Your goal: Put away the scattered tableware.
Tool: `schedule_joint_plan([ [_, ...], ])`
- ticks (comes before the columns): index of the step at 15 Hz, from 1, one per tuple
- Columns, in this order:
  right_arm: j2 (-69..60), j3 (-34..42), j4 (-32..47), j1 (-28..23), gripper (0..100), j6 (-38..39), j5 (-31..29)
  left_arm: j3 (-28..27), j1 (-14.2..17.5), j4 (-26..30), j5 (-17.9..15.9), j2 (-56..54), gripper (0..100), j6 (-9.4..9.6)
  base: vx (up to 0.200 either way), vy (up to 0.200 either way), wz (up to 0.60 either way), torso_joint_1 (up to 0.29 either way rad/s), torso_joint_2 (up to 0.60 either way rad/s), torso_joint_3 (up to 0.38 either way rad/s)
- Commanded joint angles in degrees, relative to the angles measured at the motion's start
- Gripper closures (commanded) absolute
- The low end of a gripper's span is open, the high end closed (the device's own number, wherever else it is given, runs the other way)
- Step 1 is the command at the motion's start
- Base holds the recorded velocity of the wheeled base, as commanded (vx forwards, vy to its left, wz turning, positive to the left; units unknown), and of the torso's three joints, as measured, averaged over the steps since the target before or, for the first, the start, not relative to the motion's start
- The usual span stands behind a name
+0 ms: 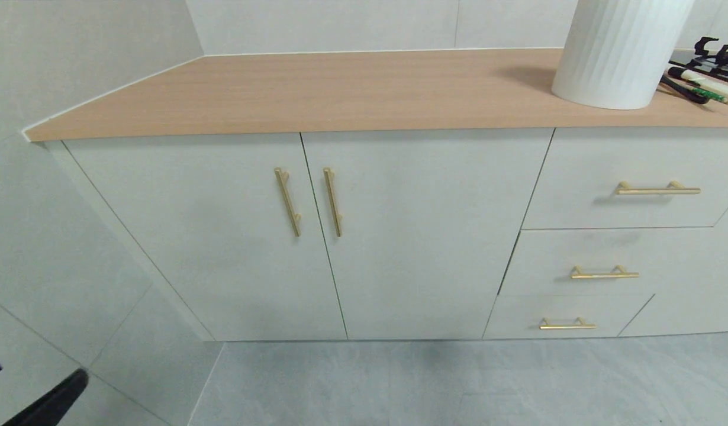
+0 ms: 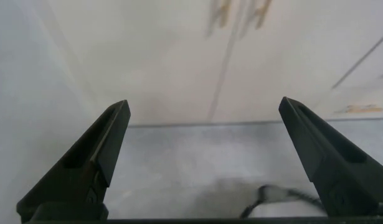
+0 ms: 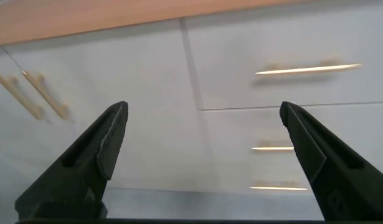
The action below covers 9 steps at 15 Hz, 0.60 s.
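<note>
Tableware [image 1: 702, 80] untouched, left end effector [image 2: 203, 104], right end effector [image 3: 203, 107] wide open, empty

One light wooden tabletop [image 1: 340, 89] carries one white ribbed cylindrical container [image 1: 618, 53] and several dark-handled utensils [image 1: 701, 83], number unclear. Below are two pale cabinet doors [image 1: 204, 236], three pale drawers [image 1: 577, 171], five gold bar handles [image 1: 287, 201].

Tableware [image 1: 699, 77], apparently utensils, on countertop [image 1: 293, 89].

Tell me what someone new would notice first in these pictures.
A tall white ribbed container stands at the right of the wooden countertop, with scattered utensils lying beside it at the far right edge. Below, gold handles mark two closed cabinet doors and three drawers.
</note>
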Motion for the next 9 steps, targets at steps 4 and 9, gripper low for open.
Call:
schedule_joint_plan([
  [4,-32.1,-1.9,24.8,-8.5,0,-11.3,-4.8,-0.2,13.1,10.7,-0.2,-25.0,0,4.87,0.000,0.000,0.00,0.000,0.00,0.000],
  [9,-36.9,4.0,25.3,-15.7,0,-11.6,-4.8,5.9,21.1,10.3,0.5,-29.5,0,5.40,0.000,0.000,0.00,0.000,0.00,0.000],
])
